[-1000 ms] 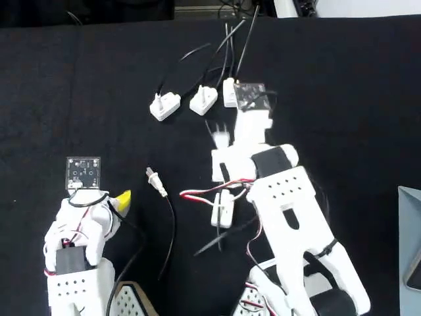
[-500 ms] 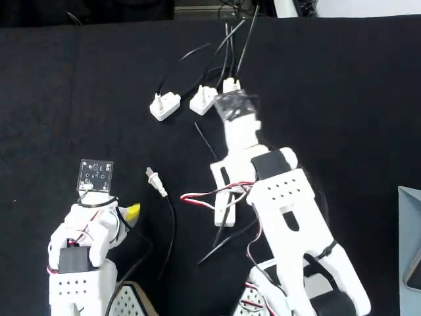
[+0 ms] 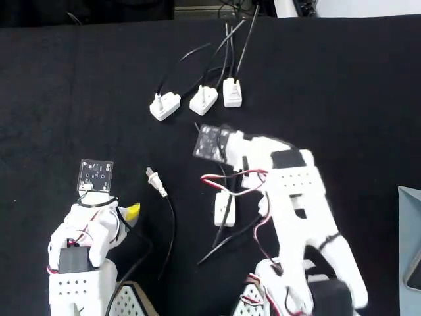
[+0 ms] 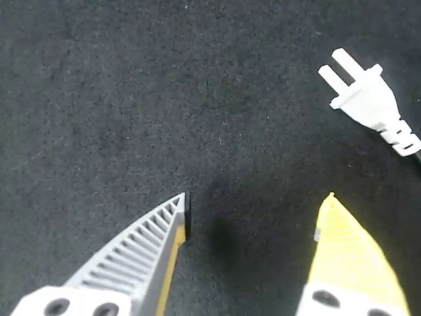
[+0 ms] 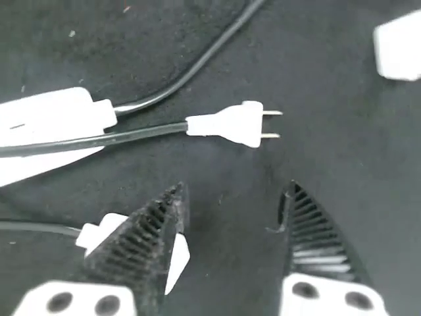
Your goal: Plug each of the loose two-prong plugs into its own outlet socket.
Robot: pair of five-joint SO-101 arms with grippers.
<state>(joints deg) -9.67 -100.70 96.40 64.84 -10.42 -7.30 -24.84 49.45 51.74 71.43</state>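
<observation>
Three white outlet sockets on black cables lie in a row at the back: left [image 3: 164,106], middle [image 3: 203,100], right [image 3: 231,92]. A loose white two-prong plug [image 3: 156,180] on a black cord lies ahead of my left arm; the left wrist view has it [image 4: 368,102] beyond and to one side of my left gripper [image 4: 256,197], which is open over bare cloth. My right gripper [image 5: 235,191] is open just short of a second white plug [image 5: 233,124], which lies flat with its prongs pointing sideways. The right arm [image 3: 289,191] sits mid-table below the sockets.
A white adapter block [image 3: 224,209] with loose cords lies under the right arm, and it shows beside the plug [image 5: 46,115]. A white piece [image 5: 99,234] sits partly under one right finger. A grey-blue object [image 3: 409,237] stands at the table's right edge.
The right arm has pulled back from the right socket and swung left, lower on the table. The left arm shifted slightly to the right early, then stayed still.
</observation>
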